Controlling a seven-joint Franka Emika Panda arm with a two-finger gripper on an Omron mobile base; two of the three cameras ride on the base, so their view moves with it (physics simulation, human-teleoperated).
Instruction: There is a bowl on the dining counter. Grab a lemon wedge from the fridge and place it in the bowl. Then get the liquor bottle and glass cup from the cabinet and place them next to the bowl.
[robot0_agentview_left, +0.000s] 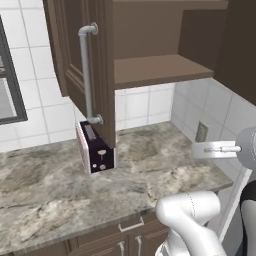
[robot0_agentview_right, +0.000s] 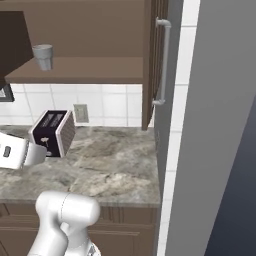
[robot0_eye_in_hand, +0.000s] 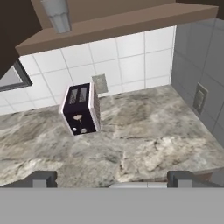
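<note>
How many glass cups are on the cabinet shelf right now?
1. The glass cup stands on the open cabinet shelf, toward its left end in the right base view. Anything further left may be hidden.

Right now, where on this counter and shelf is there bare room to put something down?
The marble counter is bare from the toaster to the grey side wall. The cabinet shelf is free right of the glass cup. It is only crowded around the toaster.

The glass cup (robot0_agentview_right: 43, 56) stands on the cabinet (robot0_agentview_right: 90, 70) shelf — the toaster (robot0_agentview_right: 53, 133) on the counter (robot0_agentview_right: 115, 165) below.
</note>
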